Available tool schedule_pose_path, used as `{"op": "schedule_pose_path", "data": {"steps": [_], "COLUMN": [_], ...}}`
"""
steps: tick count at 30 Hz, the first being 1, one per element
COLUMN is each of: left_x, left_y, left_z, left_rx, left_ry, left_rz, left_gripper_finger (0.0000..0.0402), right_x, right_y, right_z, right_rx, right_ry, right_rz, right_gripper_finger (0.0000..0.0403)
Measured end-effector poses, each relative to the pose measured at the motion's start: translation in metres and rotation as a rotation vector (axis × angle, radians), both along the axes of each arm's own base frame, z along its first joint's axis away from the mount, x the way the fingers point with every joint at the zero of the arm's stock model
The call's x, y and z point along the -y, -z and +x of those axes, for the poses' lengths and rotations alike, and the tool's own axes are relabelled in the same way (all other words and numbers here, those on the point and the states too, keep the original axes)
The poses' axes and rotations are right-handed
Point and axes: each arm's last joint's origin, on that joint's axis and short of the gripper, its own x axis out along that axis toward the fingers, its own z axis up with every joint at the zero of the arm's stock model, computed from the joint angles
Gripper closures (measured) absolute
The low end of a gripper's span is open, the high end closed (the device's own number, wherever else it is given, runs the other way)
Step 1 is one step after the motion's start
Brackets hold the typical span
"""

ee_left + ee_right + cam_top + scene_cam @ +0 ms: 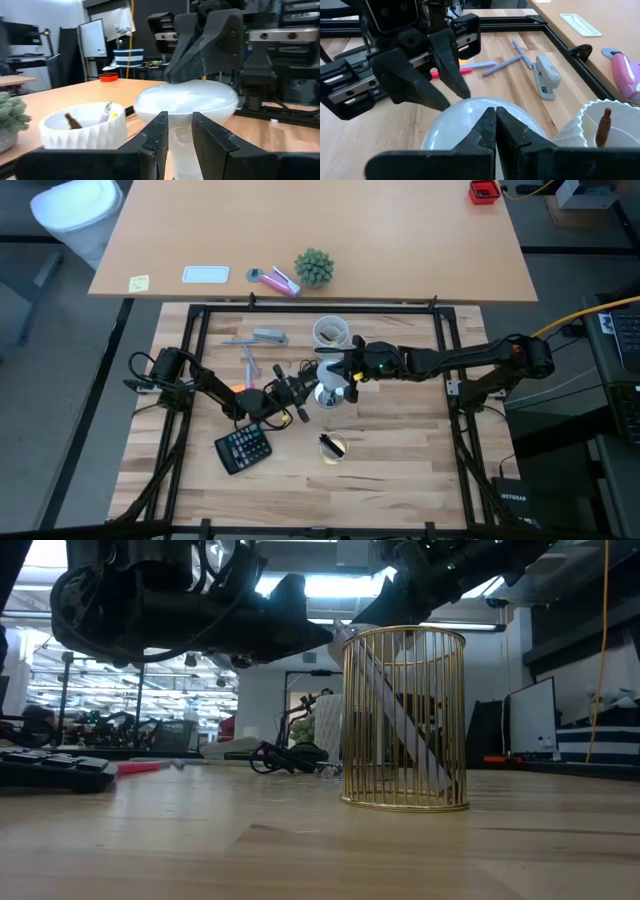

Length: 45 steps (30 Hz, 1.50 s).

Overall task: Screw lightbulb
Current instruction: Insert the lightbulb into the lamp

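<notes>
The white lightbulb (328, 393) stands upright at the table's middle, dome up (187, 102). Its lower end and whatever it stands on show below my grippers in the high view. My left gripper (180, 135) comes level from the table's left, with its fingers still short of the bulb's narrow neck. My right gripper (496, 117) comes from the table's right, its fingers shut together over the dome (465, 120). Both grippers meet at the bulb in the high view, the left (305, 392) and the right (345, 375). My left gripper is part open near the bulb, holding nothing, coming level from the table's left. The bulb stands upright; its silver base shows in the high view. My right gripper's shut fingertips (197, 75) rest on the top of the dome, slanting down from the table's right.
A white ribbed cup (331, 332) with small items stands just behind the bulb. A gold wire cup (333, 446) and a black calculator (243, 447) stand nearer the front edge. A grey stapler (268, 336), blue tools (505, 62) and a pink pen lie at the back left.
</notes>
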Motion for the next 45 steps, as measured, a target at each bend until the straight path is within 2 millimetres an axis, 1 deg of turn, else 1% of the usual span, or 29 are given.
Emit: {"op": "schedule_pose_path", "data": {"steps": [7,9,11,16,20,22,25,32,36,39,45], "left_x": [-0.001,0.002,0.008,0.021,0.024,0.022,0.015,0.000,-0.002,-0.002,0.005], "left_y": [-0.001,-0.004,-0.007,-0.012,-0.012,-0.012,-0.012,-0.006,-0.006,-0.008,-0.007], "left_z": [-0.002,-0.004,-0.005,-0.007,-0.005,-0.003,0.000,0.010,0.011,0.011,0.007], "left_rx": [-0.014,-0.002,-0.007,-0.002,0.031,0.052,0.070,0.031,0.024,0.032,0.010], "left_ry": [-0.102,-0.130,-0.119,-0.048,0.109,0.189,0.256,0.311,0.307,0.271,0.121], "left_rz": [0.009,0.028,0.061,0.084,0.077,0.072,0.049,-0.050,-0.043,-0.031,-0.018], "left_gripper_finger": [0.0325,0.0325,0.0325,0.0325,0.0325,0.0325,0.0325,0.0325,0.0325,0.0325,0.0325], "right_x": [-0.001,-0.001,-0.001,-0.001,-0.001,-0.001,-0.001,0.000,0.000,0.000,0.000], "right_y": [0.000,0.000,0.000,0.000,0.000,0.000,0.000,0.000,0.000,0.000,0.000], "right_z": [0.000,0.000,0.000,0.000,0.000,0.000,0.000,0.000,0.000,0.000,0.000], "right_rx": [0.001,0.001,0.001,0.002,0.002,0.002,0.003,0.001,0.001,0.001,0.001], "right_ry": [-0.013,-0.017,-0.017,-0.016,-0.013,-0.013,-0.012,-0.004,-0.002,0.002,0.004], "right_rz": [0.007,0.008,0.009,0.008,0.007,0.007,0.006,0.002,0.001,-0.001,-0.001], "right_gripper_finger": [0.0398,0.0398,0.0398,0.0398,0.0398,0.0398,0.0398,0.0398,0.0398,0.0398,0.0398]}}
